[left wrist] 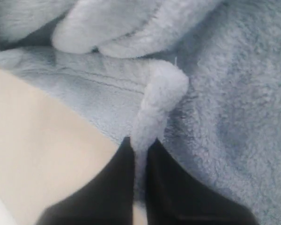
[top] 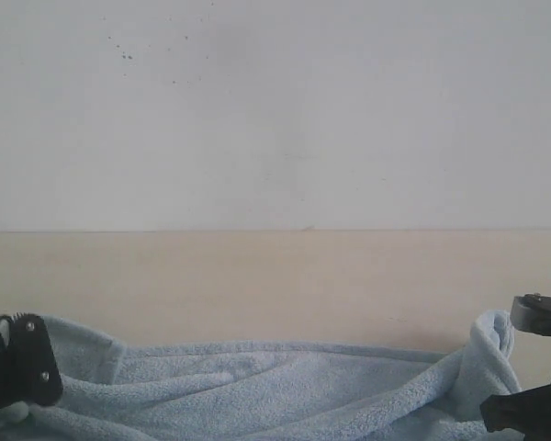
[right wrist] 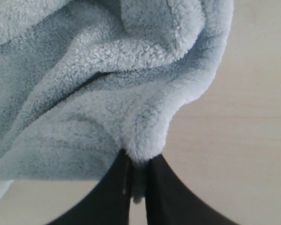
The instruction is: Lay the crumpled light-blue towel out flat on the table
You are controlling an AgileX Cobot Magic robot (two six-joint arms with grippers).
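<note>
Because the towel (top: 257, 390) looks soft, light and floppy, the left claw (left wrist: 140, 144) and right claw (right wrist: 139, 158) each clamp a fold at opposite ends, a sensible hold

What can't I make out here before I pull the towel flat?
Towel: near part cut off by the exterior view's bottom edge.
Left end effector, right end effector: exterior view crops both at its edges; their grip unseen there.
Towel's full outline: folds hide it in both wrist views.
</note>
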